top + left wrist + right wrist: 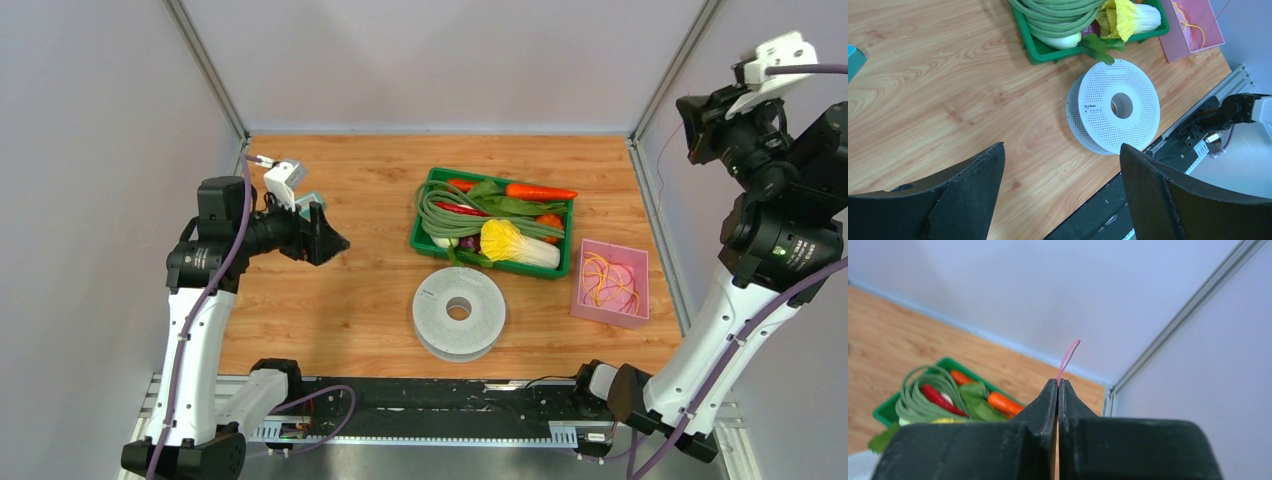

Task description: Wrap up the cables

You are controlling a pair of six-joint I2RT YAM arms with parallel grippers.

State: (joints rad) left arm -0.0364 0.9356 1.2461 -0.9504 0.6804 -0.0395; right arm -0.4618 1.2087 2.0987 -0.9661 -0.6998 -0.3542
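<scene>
The table (330, 310) carries the spool (459, 312) near its front edge, just in front of the green tray (418, 228) of vegetables. The spool lies flat with its hole up and its axis upright. A pink box (583, 292) sits to its right.

The left gripper (1062, 150) hangs over the bare wood left of the spool, its jaws spread wide and empty. Its wrist view shows the spool's perforated face and small printed label.

The right gripper (1058, 382) is raised high by the right wall and clenched on a pink strand (1068, 352). A narrow loop of the strand stands upright past the fingertips. Only the right wrist view shows this clearly; from the top camera the strand is too thin to tell.
</scene>
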